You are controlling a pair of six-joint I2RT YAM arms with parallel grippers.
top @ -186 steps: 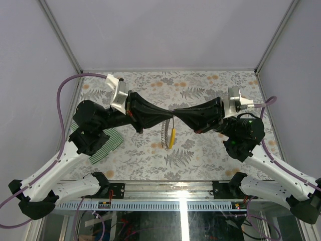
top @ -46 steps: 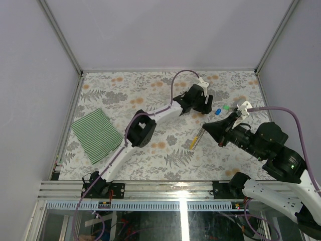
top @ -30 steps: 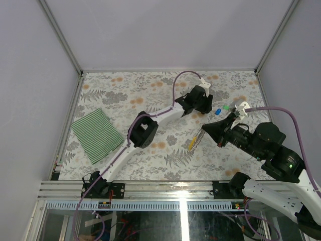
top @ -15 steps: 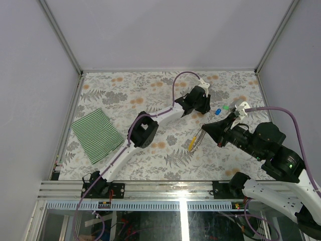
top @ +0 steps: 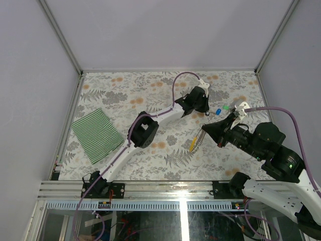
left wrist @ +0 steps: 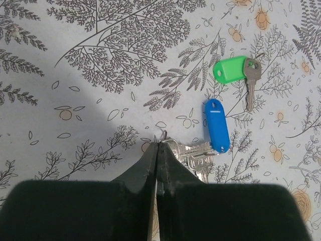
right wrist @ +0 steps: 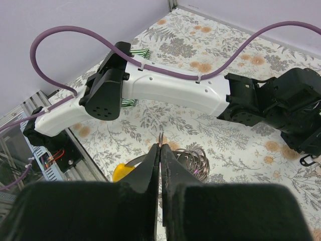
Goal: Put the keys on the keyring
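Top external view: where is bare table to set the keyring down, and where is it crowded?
Free: the far-left strip behind the striped cloth, and the near middle between the left arm and right arm. Crowded: right of centre, around the blue key, green key and keyring.

Blue key (left wrist: 216, 124), green key (left wrist: 230, 69) flat; keyring (top: 198, 139) dangling.
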